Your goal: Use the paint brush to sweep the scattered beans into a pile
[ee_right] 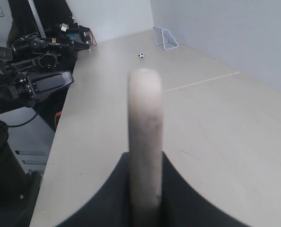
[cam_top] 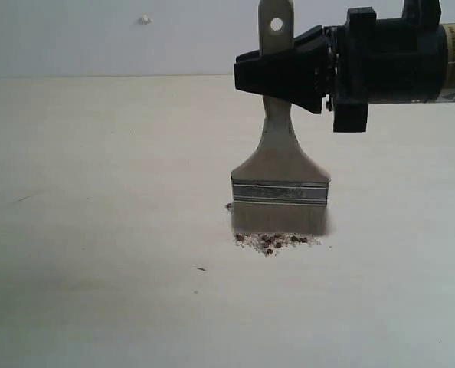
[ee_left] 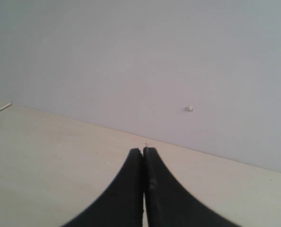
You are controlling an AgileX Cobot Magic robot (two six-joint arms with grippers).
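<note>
Right claw (cam_top: 277, 77) grips paint brush (cam_top: 279, 153), bristles (cam_top: 279, 218) above table — left claw (ee_left: 144, 152) closed; toy ball (ee_right: 141, 55), goal (ee_right: 166, 38) well apart.

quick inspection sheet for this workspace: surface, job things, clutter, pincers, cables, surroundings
surface: pale table, a few faint dark marks
job's things: paint brush upright, bristles above the table; beans in a loose patch partly hidden behind the brush, one speck beside the brush's corner
clutter: toy ball and small goal net further along the table
pincers: right pincer shut on the brush handle; left pincer shut, empty
cables: one thin dark cable beside the table
surroundings: plain wall; black equipment off the table's edge
</note>
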